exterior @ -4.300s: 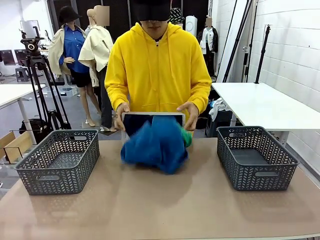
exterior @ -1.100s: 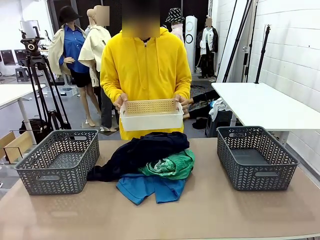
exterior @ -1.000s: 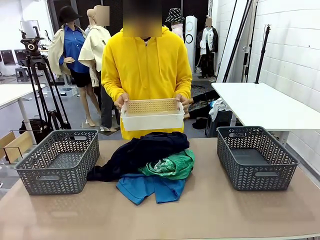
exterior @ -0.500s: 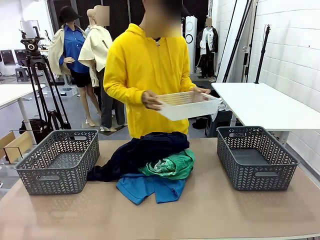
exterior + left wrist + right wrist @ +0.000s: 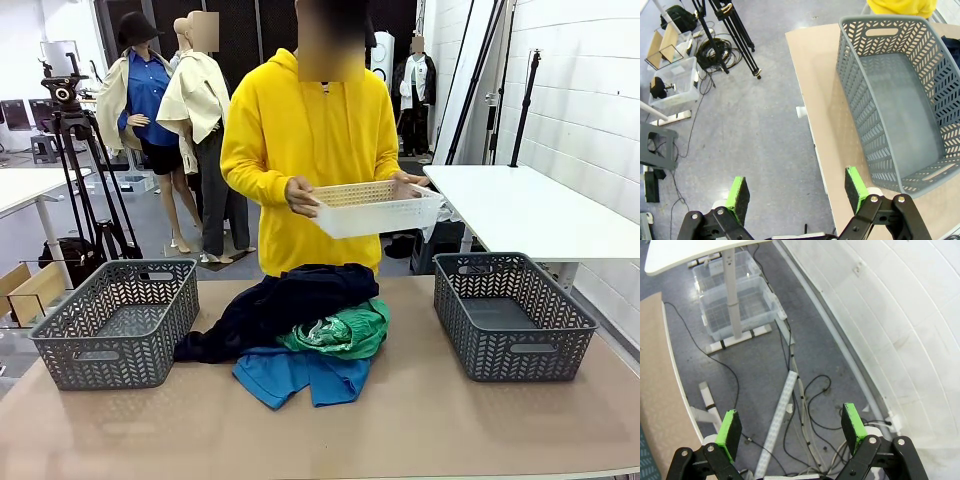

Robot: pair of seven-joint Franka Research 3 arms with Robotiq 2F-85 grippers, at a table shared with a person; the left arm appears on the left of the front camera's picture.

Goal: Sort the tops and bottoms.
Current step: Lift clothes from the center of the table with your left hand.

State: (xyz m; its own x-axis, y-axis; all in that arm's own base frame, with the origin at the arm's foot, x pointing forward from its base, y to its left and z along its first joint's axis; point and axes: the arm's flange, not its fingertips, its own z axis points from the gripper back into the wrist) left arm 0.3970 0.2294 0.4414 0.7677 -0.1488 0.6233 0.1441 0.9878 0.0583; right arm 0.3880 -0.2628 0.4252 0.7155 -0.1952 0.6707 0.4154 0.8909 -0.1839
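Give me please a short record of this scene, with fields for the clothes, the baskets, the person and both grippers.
clothes: one pile in the middle of the table; dark navy garment on top, green shorts to its right, blue shorts underneath
baskets: left grey basket and right grey basket, no clothes inside
person: at far side, holds white basket off the table
left gripper: open, holding nothing, near left grey basket
right gripper: open, holding nothing, over the floor

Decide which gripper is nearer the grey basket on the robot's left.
Left. The left gripper hangs beside that grey basket at the table edge; the right gripper hangs over floor near a wall.
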